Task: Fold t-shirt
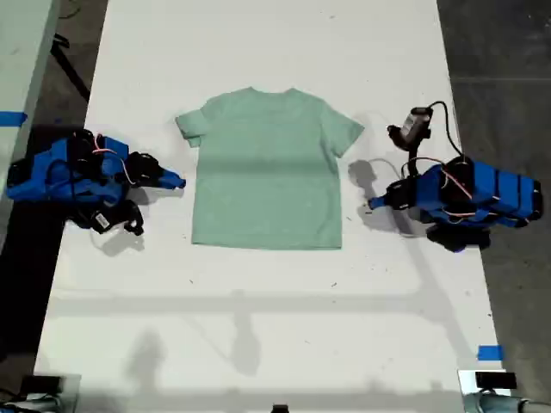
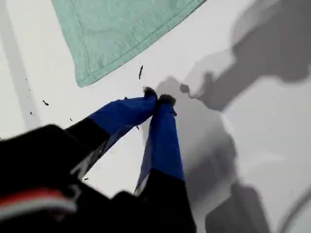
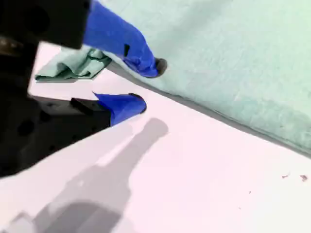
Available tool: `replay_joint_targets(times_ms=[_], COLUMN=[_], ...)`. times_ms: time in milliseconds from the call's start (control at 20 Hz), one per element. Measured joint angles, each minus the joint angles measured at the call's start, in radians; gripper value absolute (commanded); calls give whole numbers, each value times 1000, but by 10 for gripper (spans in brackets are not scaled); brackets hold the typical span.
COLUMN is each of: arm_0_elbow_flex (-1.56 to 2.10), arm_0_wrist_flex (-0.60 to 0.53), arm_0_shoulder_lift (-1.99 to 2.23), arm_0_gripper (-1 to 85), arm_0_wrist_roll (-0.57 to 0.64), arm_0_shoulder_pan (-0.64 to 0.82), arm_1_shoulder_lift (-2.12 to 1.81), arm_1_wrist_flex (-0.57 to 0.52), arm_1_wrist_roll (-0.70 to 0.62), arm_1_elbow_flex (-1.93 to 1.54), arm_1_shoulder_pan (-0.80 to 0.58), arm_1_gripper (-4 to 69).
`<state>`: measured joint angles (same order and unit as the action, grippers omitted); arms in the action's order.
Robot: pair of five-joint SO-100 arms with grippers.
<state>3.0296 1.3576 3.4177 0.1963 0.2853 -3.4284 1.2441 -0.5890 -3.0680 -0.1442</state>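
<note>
The t-shirt (image 1: 266,170) flat at table (image 1: 258,327) centre, between two arms at the exterior view's left and right.

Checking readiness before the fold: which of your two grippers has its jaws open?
My second gripper, beside the side edge of the pale mint-green t-shirt: its blue tips stand apart, while those of my first gripper touch.
</note>
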Motion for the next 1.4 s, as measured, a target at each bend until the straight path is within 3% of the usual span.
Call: replay_joint_targets(times_ms=[150,450,700,950,1400], arm_0_elbow_flex=[0,0,0,0,-144], arm_0_wrist_flex=[0,0,0,-67,-57], arm_0_shoulder_lift=[5,2,2,0,-126], arm_0_gripper=[0,0,0,0,0], arm_0_wrist_roll=[0,-43,-67,-307,-307], arm_0_shoulder_pan=[-97,-178,-153,-176,-141], arm_1_shoulder_lift=[0,0,0,0,0], arm_1_wrist_flex=[0,0,0,0,0], arm_1_wrist_roll=[0,0,0,0,0], arm_1_elbow_flex=[0,0,0,0,0], arm_1_shoulder_pan=[95,103,103,103,103], arm_1_gripper=[38,38,38,37,28])
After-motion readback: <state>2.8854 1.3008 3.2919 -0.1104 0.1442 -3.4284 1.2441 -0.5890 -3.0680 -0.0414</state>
